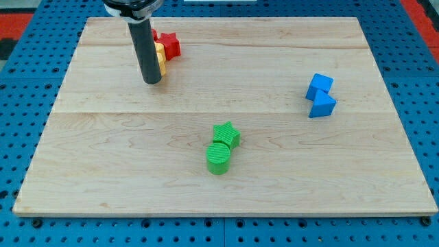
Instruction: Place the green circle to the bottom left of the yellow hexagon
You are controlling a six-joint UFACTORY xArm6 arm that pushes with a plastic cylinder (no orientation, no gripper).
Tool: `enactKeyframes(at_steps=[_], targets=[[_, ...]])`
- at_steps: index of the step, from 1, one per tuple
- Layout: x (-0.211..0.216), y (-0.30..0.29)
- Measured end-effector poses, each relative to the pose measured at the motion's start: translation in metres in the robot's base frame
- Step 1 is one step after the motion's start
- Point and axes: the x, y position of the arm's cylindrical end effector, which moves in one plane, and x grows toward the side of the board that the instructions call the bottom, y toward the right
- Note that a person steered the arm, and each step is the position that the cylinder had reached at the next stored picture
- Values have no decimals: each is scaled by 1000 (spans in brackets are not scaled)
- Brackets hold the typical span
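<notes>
The green circle (pixel 218 158) lies near the board's middle, towards the view's bottom, touching a green star (pixel 227 134) just above it. The yellow hexagon (pixel 160 57) sits near the view's top left, mostly hidden behind my rod, with a red star (pixel 169 44) touching it on its upper right. My tip (pixel 152 80) rests on the board just below and left of the yellow hexagon, far from the green circle, up and to its left.
Two blue blocks stand at the view's right: a blue cube (pixel 319 85) and a blue triangle-like block (pixel 322 105) touching below it. The wooden board (pixel 103 171) lies on a blue pegboard table.
</notes>
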Motion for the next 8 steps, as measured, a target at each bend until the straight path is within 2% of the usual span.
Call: enactKeyframes(at_steps=[1,2,3,4,5,6,7,8], targets=[[18,91],[57,171],[143,206],[177,156],[174,81],[159,41],[186,19],[157,-7]])
